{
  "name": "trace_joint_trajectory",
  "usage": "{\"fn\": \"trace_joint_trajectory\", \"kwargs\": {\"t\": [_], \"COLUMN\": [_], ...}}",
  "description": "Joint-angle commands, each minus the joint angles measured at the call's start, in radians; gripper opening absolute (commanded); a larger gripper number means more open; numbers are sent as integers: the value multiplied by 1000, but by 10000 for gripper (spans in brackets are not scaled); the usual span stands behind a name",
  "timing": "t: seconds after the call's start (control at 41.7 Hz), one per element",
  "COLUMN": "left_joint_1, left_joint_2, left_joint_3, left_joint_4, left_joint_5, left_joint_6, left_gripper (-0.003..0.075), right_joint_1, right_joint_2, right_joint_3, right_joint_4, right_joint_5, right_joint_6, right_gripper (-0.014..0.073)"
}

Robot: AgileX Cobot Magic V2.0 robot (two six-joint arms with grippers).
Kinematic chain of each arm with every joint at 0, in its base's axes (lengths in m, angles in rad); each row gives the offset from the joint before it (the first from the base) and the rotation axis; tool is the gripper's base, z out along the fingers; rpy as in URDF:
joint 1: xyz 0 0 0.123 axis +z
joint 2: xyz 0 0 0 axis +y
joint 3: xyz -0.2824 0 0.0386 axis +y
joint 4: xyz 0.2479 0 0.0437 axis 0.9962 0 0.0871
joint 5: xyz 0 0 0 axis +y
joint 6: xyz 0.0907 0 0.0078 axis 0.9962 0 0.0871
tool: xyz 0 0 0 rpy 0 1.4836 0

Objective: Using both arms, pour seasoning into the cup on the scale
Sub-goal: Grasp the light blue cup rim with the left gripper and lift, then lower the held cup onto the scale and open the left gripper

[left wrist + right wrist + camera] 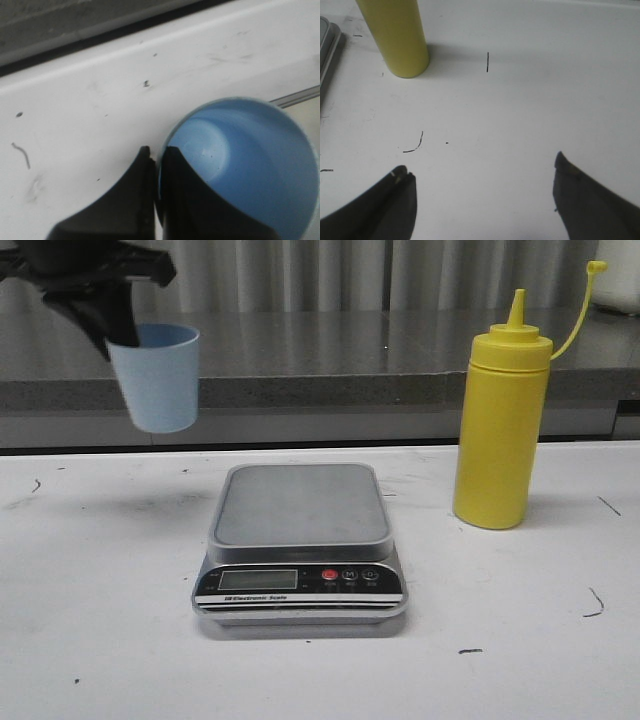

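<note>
left hand [156,165] grasps the cup [155,377] rim aloft; right hand [482,175] released, near the seasoning [394,36].

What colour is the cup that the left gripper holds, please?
Light blue; the cup shows best in the front view.

So the count here: one light blue cup [155,377], one yellow seasoning bottle [500,430], one digital scale [300,550] with three round buttons on its front panel, and two black grippers, left [156,165] and right [482,175].
</note>
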Motion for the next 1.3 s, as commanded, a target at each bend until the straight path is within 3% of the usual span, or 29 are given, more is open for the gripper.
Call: {"fn": "trace_joint_trajectory", "kwargs": {"t": [0.0,0.36,0.84,0.936,1.08,1.152,1.272], "left_joint_1": [-62,-219,-233,-233,-233,-233,-233], "left_joint_2": [-39,65,125,121,95,76,23], "left_joint_3": [-73,-117,-117,-117,-124,-124,-115], "left_joint_4": [-28,-26,-41,-41,-41,-39,-32], "left_joint_5": [-16,-19,12,15,15,15,23], "left_joint_6": [-4,-4,-4,-4,-4,-4,-4], "left_gripper": [-20,-20,-8,87,356,419,428], "right_joint_1": [-3,-3,-3,-3,-3,-3,-3], "right_joint_2": [5,5,5,5,5,5,5], "right_joint_3": [-30,-30,-30,-30,-30,-30,-30], "right_joint_4": [-10,-10,-10,-10,-10,-10,-10], "right_joint_5": [-61,-61,-61,-61,-61,-61,-61], "right_joint_6": [-11,-11,-11,-11,-11,-11,-11], "right_gripper": [582,582,582,582,582,582,582]}}
